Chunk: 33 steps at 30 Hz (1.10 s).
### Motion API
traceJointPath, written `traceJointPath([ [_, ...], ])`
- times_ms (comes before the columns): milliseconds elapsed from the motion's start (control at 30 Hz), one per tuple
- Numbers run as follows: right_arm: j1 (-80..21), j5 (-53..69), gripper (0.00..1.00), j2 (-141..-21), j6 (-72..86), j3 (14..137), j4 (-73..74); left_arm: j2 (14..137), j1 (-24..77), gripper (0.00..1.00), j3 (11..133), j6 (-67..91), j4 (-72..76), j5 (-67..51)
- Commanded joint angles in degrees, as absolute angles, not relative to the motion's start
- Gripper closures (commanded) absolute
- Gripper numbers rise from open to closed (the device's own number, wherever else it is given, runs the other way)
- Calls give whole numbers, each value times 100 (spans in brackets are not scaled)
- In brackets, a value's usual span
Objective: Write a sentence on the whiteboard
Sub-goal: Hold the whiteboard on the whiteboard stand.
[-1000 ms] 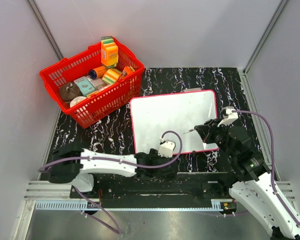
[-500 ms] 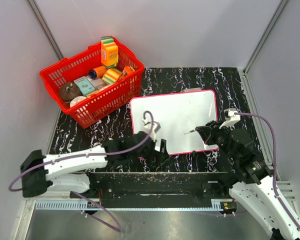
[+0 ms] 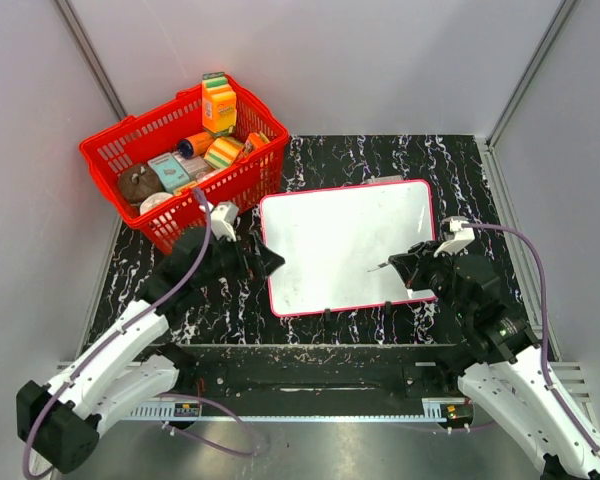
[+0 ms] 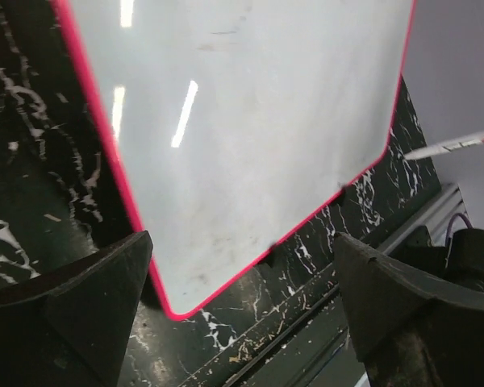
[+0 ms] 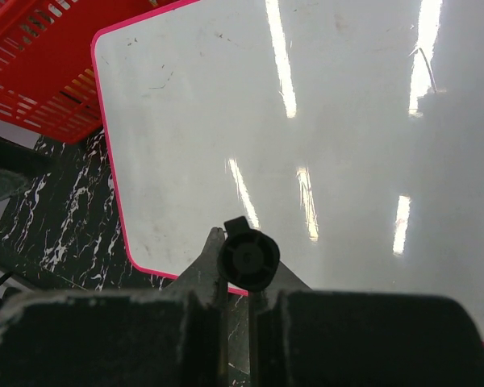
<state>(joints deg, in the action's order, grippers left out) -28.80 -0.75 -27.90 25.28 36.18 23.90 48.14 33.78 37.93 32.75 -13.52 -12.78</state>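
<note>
The whiteboard [image 3: 345, 245], white with a thin red-pink frame, lies flat on the black marbled table. It bears only faint smudges and no writing. My right gripper [image 3: 408, 268] hovers over its near right part, shut on a marker [image 3: 385, 265] whose tip points left over the board. In the right wrist view the marker's black end cap [image 5: 248, 258] sits between my jaws [image 5: 238, 322] above the whiteboard [image 5: 306, 121]. My left gripper [image 3: 270, 262] is wide open at the board's left edge, holding nothing. Its wrist view has the whiteboard [image 4: 242, 121] beyond the spread gripper [image 4: 242, 322], and the marker [image 4: 460, 143] at far right.
A red basket [image 3: 108, 152] packed with several grocery items stands at the back left, just behind the left arm; it also shows as the red basket [image 5: 40, 64] in the right wrist view. Grey walls close in both sides. A metal rail [image 3: 310, 385] runs along the near edge.
The left arm swung from the board's near edge out to its left edge beside the basket, its jaws opening a little wider. The right gripper with the marker stayed almost still.
</note>
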Motion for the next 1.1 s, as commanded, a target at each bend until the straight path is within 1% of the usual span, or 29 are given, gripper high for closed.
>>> traceJointPath([
  [0, -2839, -17, 100, -2777, 2531, 3647, 2241, 4623, 2629, 1, 3543, 3103, -1284, -2003],
  [133, -2848, -9, 100, -2760, 2584, 3665, 2259, 4798, 1901, 1, 3174, 3138, -959, -2564],
  [267, -2848, 193, 100, -2760, 2619, 3621, 2145, 5071, 1460, 1, 2997, 3164, -660, -3084],
  [367, -2848, 316, 100, -2803, 2619, 3595, 1987, 5115, 1398, 1, 2936, 3225, -440, -3217],
  [633, -2848, 641, 100, -3190, 2549, 3744, 1670, 5176, 1389, 1, 2778, 3164, -18, -3129],
  [733, -2848, 729, 100, -3278, 2575, 3692, 1521, 5334, 1380, 2, 2690, 3208, 535, -3164],
  [867, -2848, 817, 100, -3305, 2593, 3665, 1433, 5651, 1362, 3, 2724, 3173, 1114, -3304],
  [1000, -2848, 896, 100, -3340, 2619, 3639, 1363, 6177, 1345, 9, 2874, 3006, 1537, -3428],
  [1067, -2848, 984, 100, -3401, 2637, 3630, 1336, 6362, 1345, 10, 2970, 2910, 1739, -3472],
])
